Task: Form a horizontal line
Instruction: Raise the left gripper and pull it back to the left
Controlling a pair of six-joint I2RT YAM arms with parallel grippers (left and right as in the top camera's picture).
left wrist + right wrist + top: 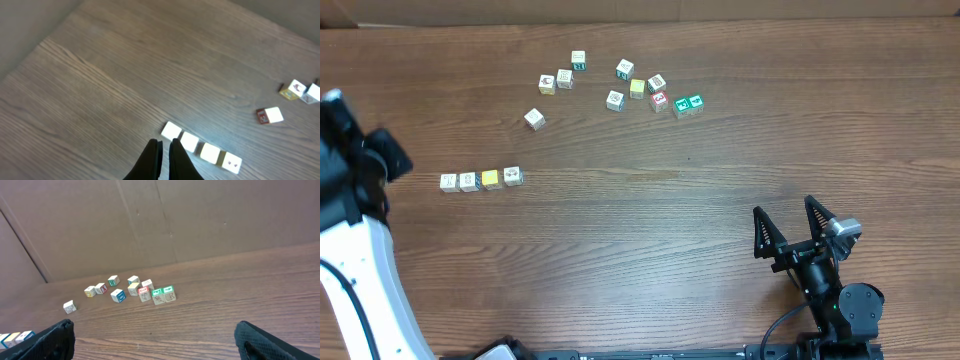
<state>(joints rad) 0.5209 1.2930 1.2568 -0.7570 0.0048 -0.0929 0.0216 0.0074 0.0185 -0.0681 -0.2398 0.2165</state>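
Observation:
The horizontal line (480,180) lies at the table's left: four tiny picture cubes side by side, three whitish and one yellow. It also shows in the left wrist view (201,148), and its end shows at the lower left of the right wrist view (15,338). My left gripper (165,146) is shut and empty, raised just left of the row. In the overhead view only the left arm (355,200) shows at the left edge. My right gripper (790,215) is open and empty at the lower right, far from the cubes; its fingers frame the right wrist view (152,337).
Several loose cubes lie scattered at the back centre, among them a lone whitish cube (534,119), a red cube (659,101) and two green cubes (688,104). The cluster also shows in the right wrist view (132,289). A cardboard wall (160,220) stands behind the table.

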